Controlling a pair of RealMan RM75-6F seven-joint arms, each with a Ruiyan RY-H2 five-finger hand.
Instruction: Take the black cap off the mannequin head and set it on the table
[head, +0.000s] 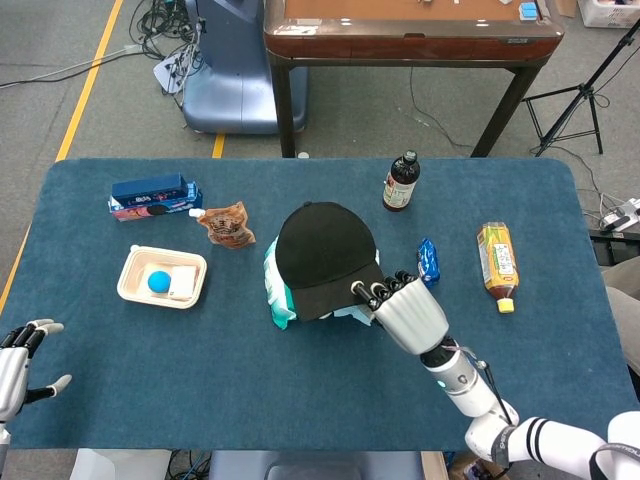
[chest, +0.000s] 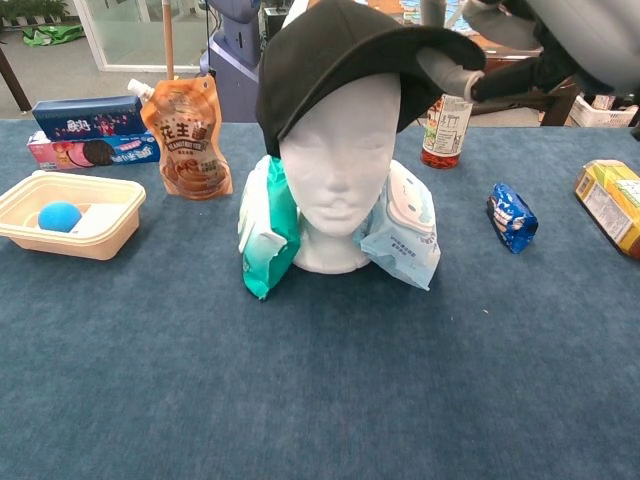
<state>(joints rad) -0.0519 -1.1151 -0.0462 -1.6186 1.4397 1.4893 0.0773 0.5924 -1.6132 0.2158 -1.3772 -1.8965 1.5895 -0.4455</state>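
- The left robot hand (head: 20, 362) waits at the near edge of the desk (head: 300, 390), far to the left of the mannequin head (chest: 335, 170), its fingers spread and holding nothing.
- The right robot hand (head: 405, 312) sits just in front and to the right of the mannequin head, its fingers clamped on the brim of the black cap (head: 325, 255).
- In the chest view the brim is tipped up clear of the white face, while the crown covers the top of the head.
- My reading: the lift is begun but not finished; the cap has yet to come free and be set on the desk.
- Wipe packs (chest: 400, 225) lean against the mannequin head's neck on both sides.
- A dark bottle (head: 401, 181) stands beyond the mannequin head, to its right.
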